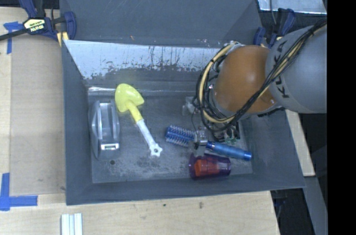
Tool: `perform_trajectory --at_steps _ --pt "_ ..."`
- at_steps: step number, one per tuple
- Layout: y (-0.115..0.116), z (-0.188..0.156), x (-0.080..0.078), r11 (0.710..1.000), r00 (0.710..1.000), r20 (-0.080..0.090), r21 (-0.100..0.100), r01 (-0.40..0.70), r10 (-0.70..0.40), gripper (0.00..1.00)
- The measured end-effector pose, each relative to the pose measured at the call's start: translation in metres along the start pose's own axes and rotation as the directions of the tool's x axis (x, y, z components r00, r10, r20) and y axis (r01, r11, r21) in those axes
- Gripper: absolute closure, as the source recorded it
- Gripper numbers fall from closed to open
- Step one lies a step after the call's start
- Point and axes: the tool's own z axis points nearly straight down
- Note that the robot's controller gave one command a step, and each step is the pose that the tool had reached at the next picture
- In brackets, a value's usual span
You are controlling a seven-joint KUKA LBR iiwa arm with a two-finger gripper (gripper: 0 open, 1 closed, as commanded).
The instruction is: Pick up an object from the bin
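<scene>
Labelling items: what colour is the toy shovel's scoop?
The shovel's scoop is yellow, handle white; camera view.

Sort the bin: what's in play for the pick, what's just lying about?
In play, closest to the gripper: blue brush, blue pen, dark red bottle. Which one it targets is unclear.
Lying about, at the left: yellow scoop, clear plastic holder.

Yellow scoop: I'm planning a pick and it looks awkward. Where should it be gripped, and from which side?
Probably the thin white handle of the scoop, from above, closing across it. It lies flat and diagonal with bare bin floor on both sides; the yellow head looks too broad.
</scene>
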Motion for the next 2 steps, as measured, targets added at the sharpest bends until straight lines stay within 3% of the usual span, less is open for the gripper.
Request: perform_trajectory --at_steps 1,2 --pt "-0.0037 0.009 0.008 1.0 1.0 -0.022 0.007 0.005 -0.005 1.0" --pt "-0.0037 0.009 0.008 1.0 1.0 -0.023 0.007 0.005 -0.005 1.0"
